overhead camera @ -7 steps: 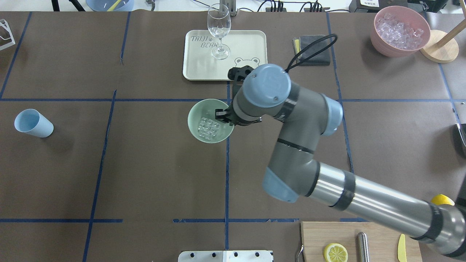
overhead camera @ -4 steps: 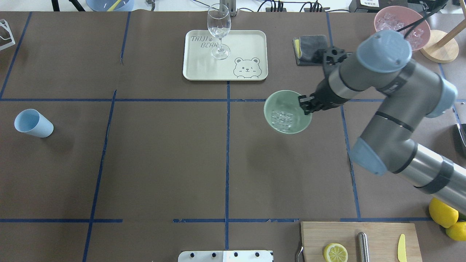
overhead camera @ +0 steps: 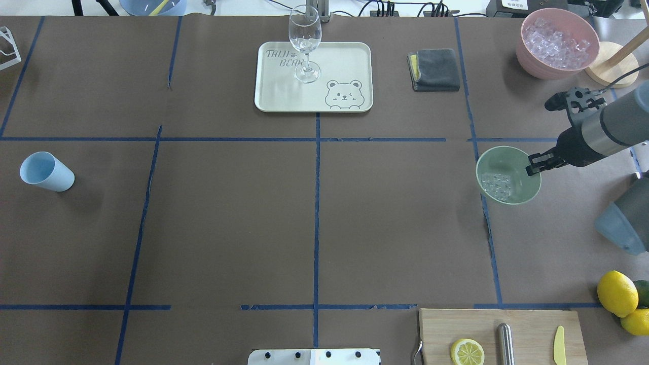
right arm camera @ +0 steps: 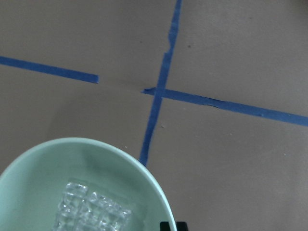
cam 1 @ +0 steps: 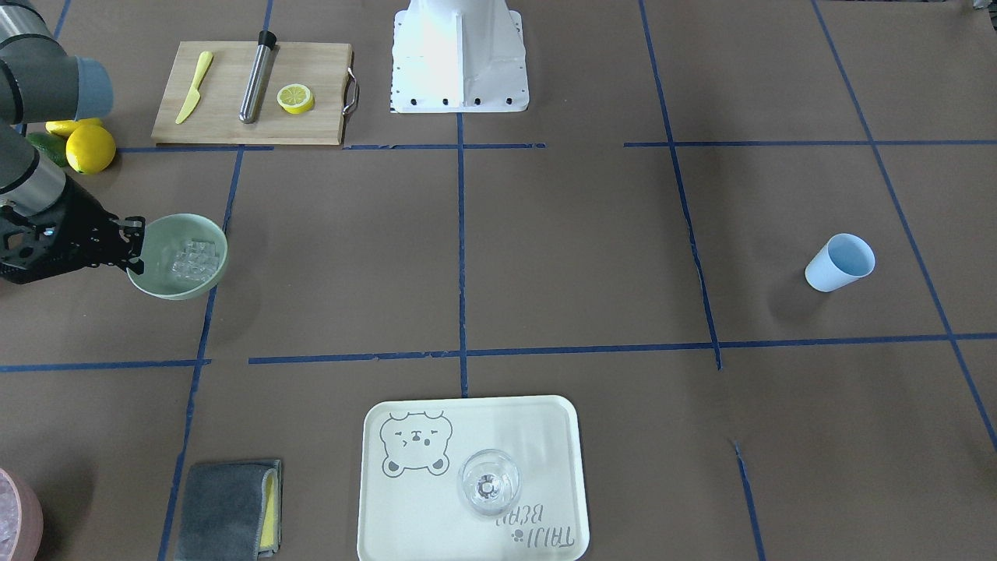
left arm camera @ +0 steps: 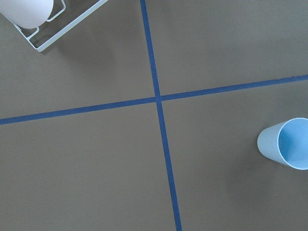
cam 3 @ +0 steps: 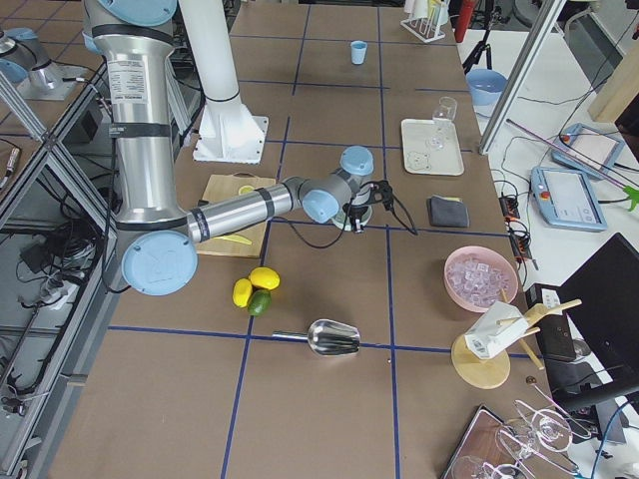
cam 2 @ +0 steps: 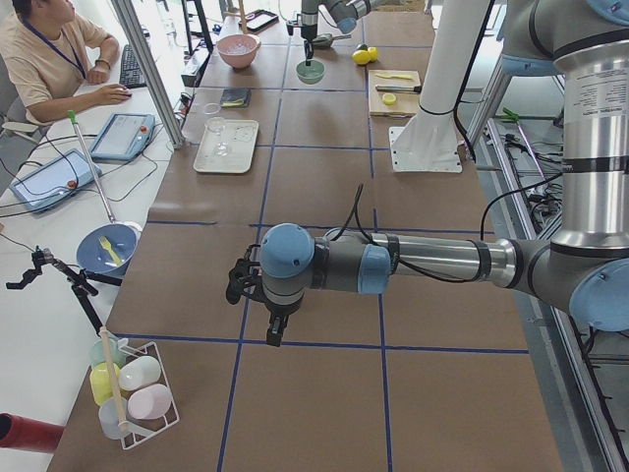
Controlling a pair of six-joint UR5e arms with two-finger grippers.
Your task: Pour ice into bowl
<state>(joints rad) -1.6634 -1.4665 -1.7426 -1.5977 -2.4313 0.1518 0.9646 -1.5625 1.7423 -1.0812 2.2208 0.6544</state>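
Brown paper covers the table (overhead camera: 228,228), crossed by blue tape lines, and all the action is over on the robot's right side. The right gripper (overhead camera: 535,165) has its fingers pinched on the rim of the bowl (overhead camera: 522,192), one finger inside and one outside. The bowl sits over a tape line, between the pink container (overhead camera: 531,67) at the far edge and the board (overhead camera: 441,329) at the near edge. Whether it rests on the paper or hangs just above it, I cannot tell.

And the ice (overhead camera: 497,183) is in the bowl: a small clear cluster on the bottom, on the side away from the gripper. The right wrist camera looks straight down on it, cubes packed close together.

The left gripper (cam 2: 275,329) points down above the table's other end, and only the side view shows it, so I cannot tell if it is spread or pressed together. Its wrist camera looks down at a tape cross and the cup (left arm camera: 286,144), which stands upright.

At the far middle a glass (overhead camera: 304,40) stands upright on the tray (overhead camera: 345,56), with a folded cloth (overhead camera: 436,70) just beside the tray. Lemons (overhead camera: 616,293) lie near the board's right end.
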